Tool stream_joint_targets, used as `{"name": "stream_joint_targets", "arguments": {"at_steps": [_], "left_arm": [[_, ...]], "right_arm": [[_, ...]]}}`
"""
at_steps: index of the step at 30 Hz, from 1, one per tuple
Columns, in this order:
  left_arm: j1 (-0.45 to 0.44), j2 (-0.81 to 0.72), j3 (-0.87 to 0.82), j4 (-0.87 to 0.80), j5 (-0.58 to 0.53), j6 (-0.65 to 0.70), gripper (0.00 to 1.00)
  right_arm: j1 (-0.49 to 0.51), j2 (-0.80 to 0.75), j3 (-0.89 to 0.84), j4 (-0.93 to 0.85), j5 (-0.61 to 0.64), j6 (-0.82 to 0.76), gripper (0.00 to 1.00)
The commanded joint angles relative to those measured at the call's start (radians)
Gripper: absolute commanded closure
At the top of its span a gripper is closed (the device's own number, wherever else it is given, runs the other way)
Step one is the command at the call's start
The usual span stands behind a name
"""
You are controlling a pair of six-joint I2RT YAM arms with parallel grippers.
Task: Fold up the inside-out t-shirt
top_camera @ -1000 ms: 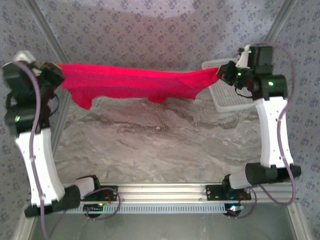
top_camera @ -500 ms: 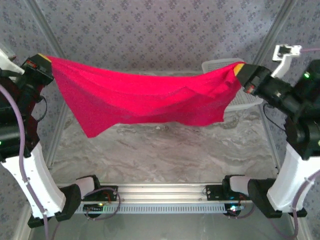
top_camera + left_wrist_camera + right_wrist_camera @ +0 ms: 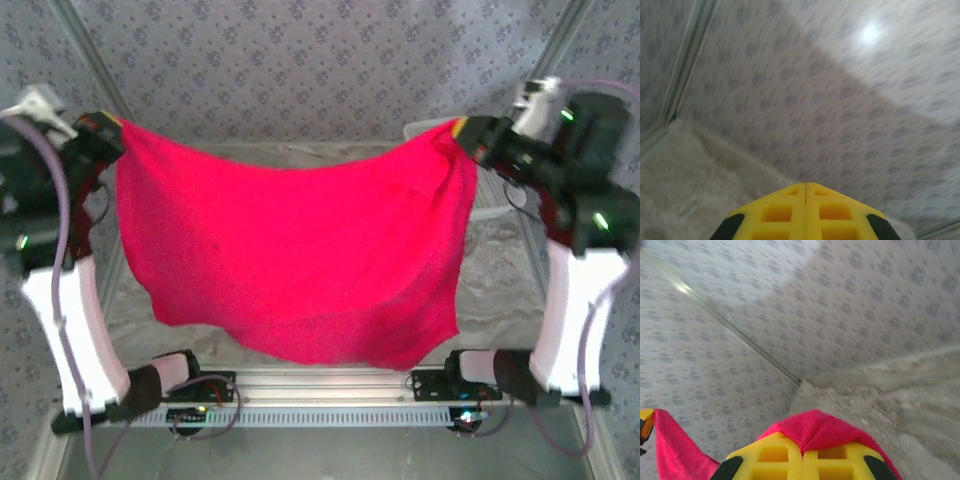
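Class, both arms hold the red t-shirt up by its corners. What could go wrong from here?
The left pincer and right pincer each pinch only a top corner of the t-shirt; a corner could slip free. Its lower edge hangs near the arm bases, so lowering it might snag there.

t-shirt [image 3: 300, 250]: spans between left gripper [image 3: 117, 129] and right gripper [image 3: 459, 131], above table [image 3: 497, 268] | basket [image 3: 422, 128]: behind t-shirt, right

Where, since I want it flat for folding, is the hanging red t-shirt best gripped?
The t-shirt hangs as a sheet from the left gripper and right gripper, both pinching its top corners. Keep gripping it by those corners, from the sides.
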Motion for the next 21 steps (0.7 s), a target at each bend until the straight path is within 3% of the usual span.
{"name": "stream_joint_targets", "arguments": {"at_steps": [1, 5, 9, 11, 13, 15, 17, 21], "left_arm": [[0.008, 0.235, -0.197, 0.142, 0.037, -0.006, 1.0], [0.003, 0.479, -0.269, 0.273, 0.05, -0.047, 1.0], [-0.017, 0.795, -0.087, 0.246, 0.063, -0.044, 1.0], [-0.032, 0.941, 0.089, 0.147, 0.063, -0.022, 0.87], [-0.051, 1.051, 0.253, 0.025, 0.039, 0.011, 0.66], [-0.067, 1.095, 0.353, -0.063, 0.008, 0.038, 0.53], [-0.084, 1.068, 0.37, -0.115, -0.059, 0.057, 0.5], [-0.121, 0.834, 0.119, -0.053, -0.147, 0.069, 0.5]], "right_arm": [[0.02, 0.222, -0.112, 0.13, 0.033, -0.018, 1.0], [0.083, 0.478, -0.111, 0.184, 0.092, -0.026, 1.0], [0.111, 0.79, 0.066, 0.136, 0.154, -0.013, 0.96], [0.112, 0.94, 0.218, 0.096, 0.139, 0.01, 0.71], [0.114, 1.072, 0.385, 0.041, 0.12, 0.042, 0.61], [0.121, 1.127, 0.464, 0.014, 0.108, 0.067, 0.55], [0.134, 1.11, 0.451, 0.013, 0.105, 0.064, 0.5], [0.175, 0.942, 0.229, 0.045, 0.167, -0.016, 0.48]]}}
